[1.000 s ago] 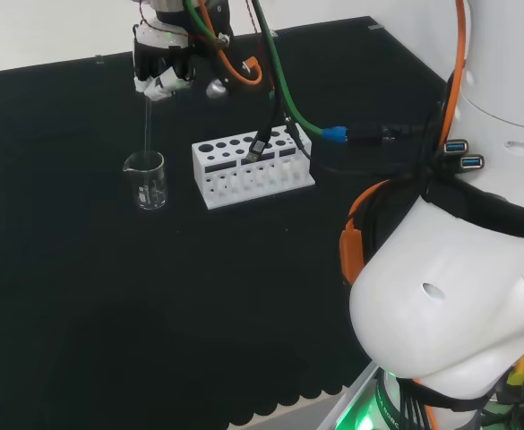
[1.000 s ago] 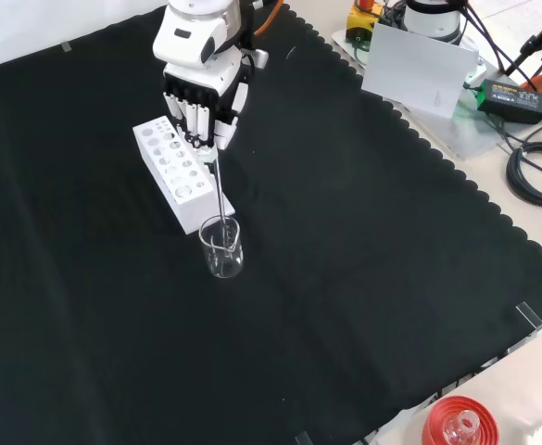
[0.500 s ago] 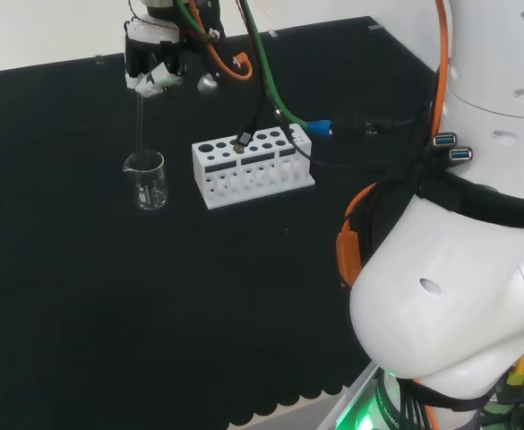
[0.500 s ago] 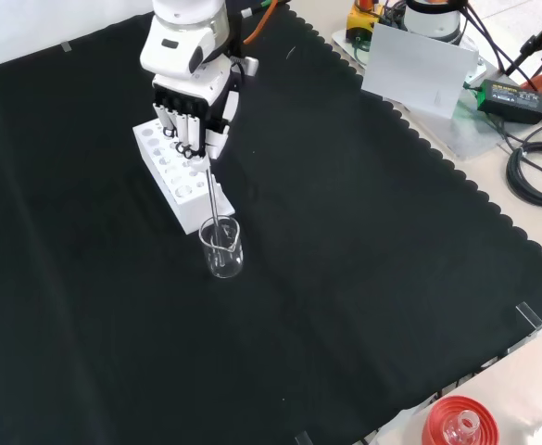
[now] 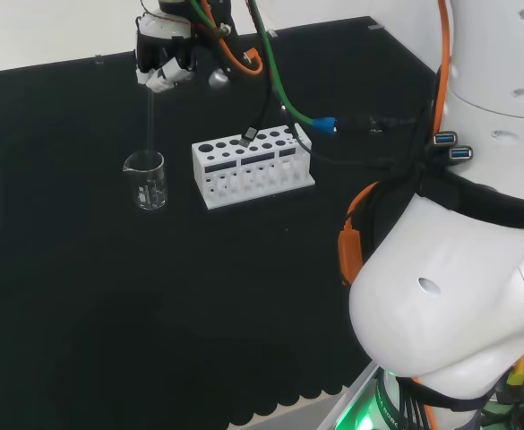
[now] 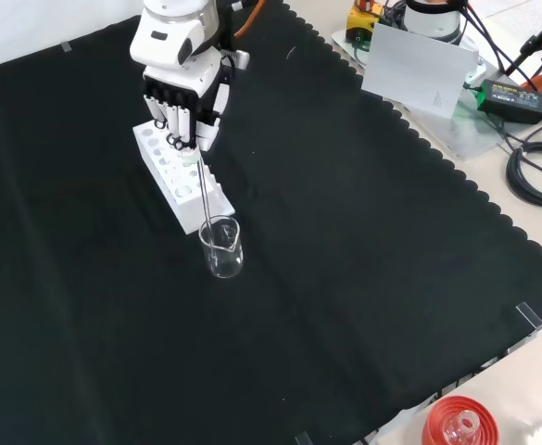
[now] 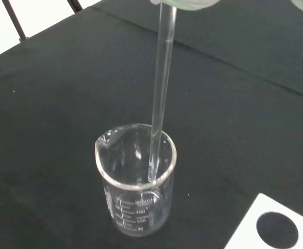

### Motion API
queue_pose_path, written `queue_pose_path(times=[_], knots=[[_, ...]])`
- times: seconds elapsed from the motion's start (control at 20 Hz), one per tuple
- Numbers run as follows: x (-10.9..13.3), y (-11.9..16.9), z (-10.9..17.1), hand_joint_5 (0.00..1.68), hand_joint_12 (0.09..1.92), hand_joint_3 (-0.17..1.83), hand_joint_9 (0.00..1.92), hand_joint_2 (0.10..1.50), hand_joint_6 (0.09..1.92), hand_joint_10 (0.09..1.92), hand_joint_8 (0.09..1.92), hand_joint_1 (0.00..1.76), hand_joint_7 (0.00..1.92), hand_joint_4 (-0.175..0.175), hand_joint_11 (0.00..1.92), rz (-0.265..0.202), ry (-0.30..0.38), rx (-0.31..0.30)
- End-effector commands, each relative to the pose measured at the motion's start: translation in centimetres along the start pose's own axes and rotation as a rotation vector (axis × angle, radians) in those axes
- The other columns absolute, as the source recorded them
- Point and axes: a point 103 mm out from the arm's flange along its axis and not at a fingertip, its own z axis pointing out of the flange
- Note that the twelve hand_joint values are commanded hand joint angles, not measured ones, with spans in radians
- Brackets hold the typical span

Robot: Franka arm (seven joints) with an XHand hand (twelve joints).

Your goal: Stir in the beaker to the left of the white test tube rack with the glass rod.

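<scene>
Glass rod point(image 7: 159, 104) pinched upright in robot hand point(image 6: 180, 93), tip dipped inside beaker point(image 5: 146, 179), just left of white test tube rack point(image 5: 251, 166) in head view. Stirring underway; next, circling without knocking glass.

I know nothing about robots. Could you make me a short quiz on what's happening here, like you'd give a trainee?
1. True or false: the lower end of the glass rod is inside the beaker.
2. In the head view, the beaker stands where, relative to the white test tube rack? A) to its left B) to its right C) on top of it
3. Fill in: the hand has its fingers curled round the top of the ______.

Key
1. True: the wrist view shows the rod's tip below the rim.
2. A
3. glass rod
</scene>
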Motion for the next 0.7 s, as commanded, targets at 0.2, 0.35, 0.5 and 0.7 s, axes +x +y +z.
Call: queue_pose_path(times=[0.2, 0.35, 0.5, 0.7], knots=[[1.3, -2.6, -0.1, 1.41, 0.71, -0.17, 1.75, 1.05, 0.09, 0.48, 0.58, 1.33, 1.4, -0.175, 1.61, 0.017, -0.005, -0.001], [2.2, -2.5, 0.1, 1.41, 0.71, -0.17, 1.75, 1.05, 0.09, 0.48, 0.58, 1.33, 1.4, -0.175, 1.61, 0.011, -0.001, 0.002], [2.9, -2.0, 0.3, 1.41, 0.71, -0.17, 1.75, 1.05, 0.09, 0.48, 0.58, 1.33, 1.4, -0.175, 1.61, 0.005, 0.006, 0.013], [3.9, -0.6, 0.6, 1.41, 0.71, -0.17, 1.75, 1.05, 0.09, 0.48, 0.58, 1.33, 1.4, -0.175, 1.61, -0.013, 0.005, 0.031]])
